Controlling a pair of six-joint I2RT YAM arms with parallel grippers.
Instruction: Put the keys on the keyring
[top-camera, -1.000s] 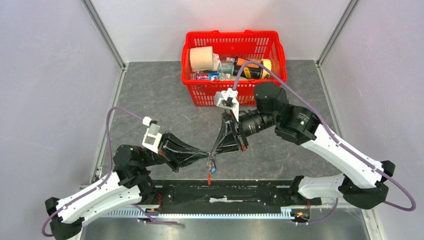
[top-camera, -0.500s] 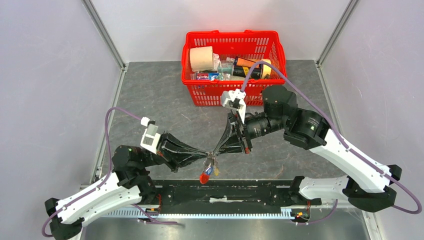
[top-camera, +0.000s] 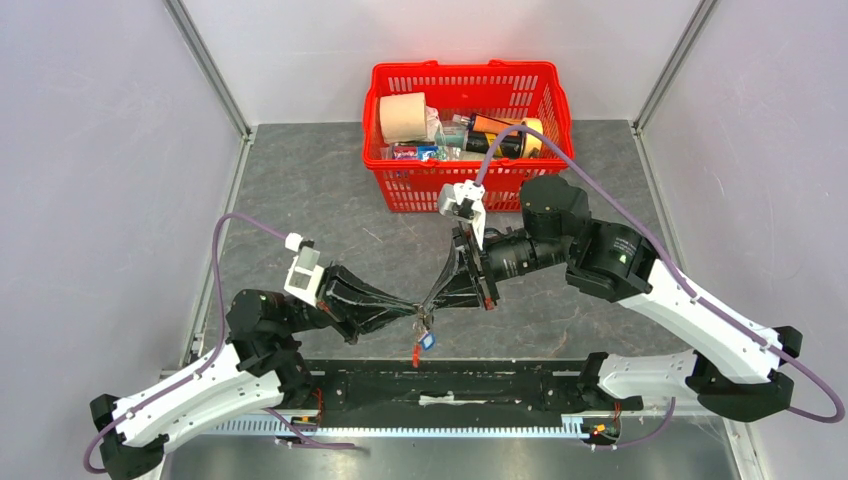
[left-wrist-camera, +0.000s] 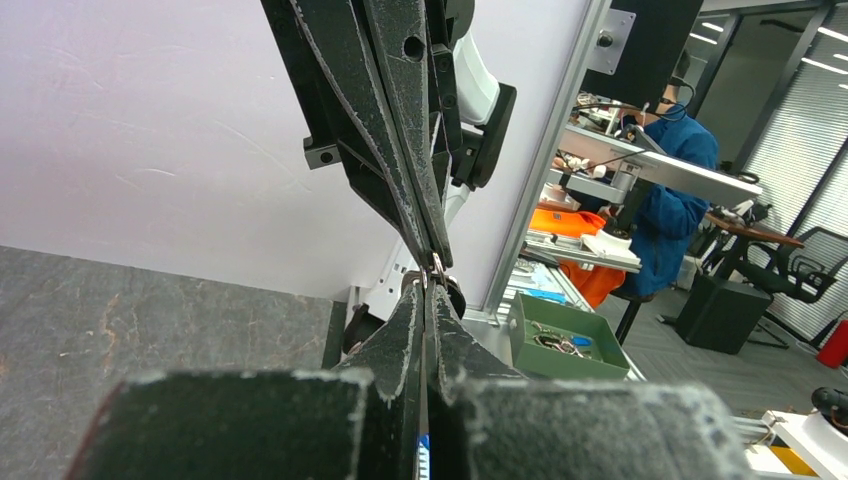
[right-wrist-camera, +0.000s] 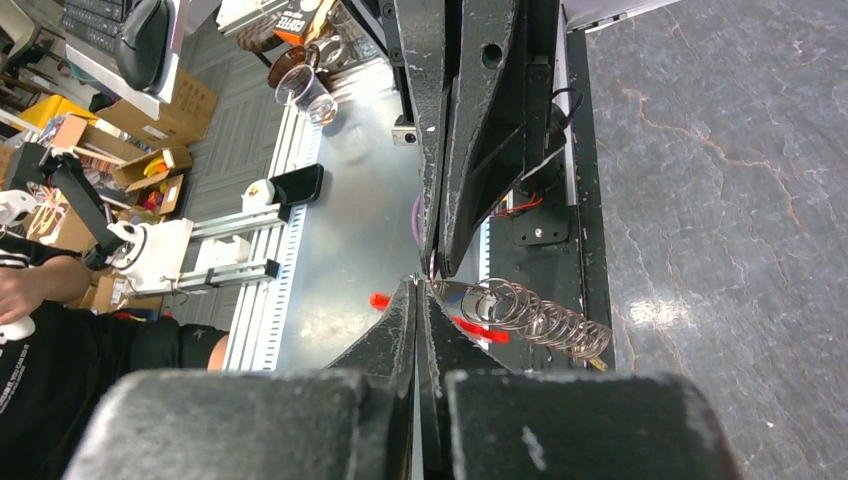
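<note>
Top external view: left gripper (top-camera: 412, 316) and right gripper (top-camera: 428, 307), jaws pressed together, meet tip to tip, pinching the keyring (top-camera: 417, 351) hanging at their 6 o'clock. A blue-tagged key (top-camera: 428, 340) dangles alongside. Threading is probably underway, but completion cannot be told.

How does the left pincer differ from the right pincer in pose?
The left pincer points rightward; the right pincer points leftward and somewhat toward the near edge. The left pincer ends a tightly folded left arm; the right pincer ends a more open right arm. Both are shut, tips meeting at the keyring.
</note>
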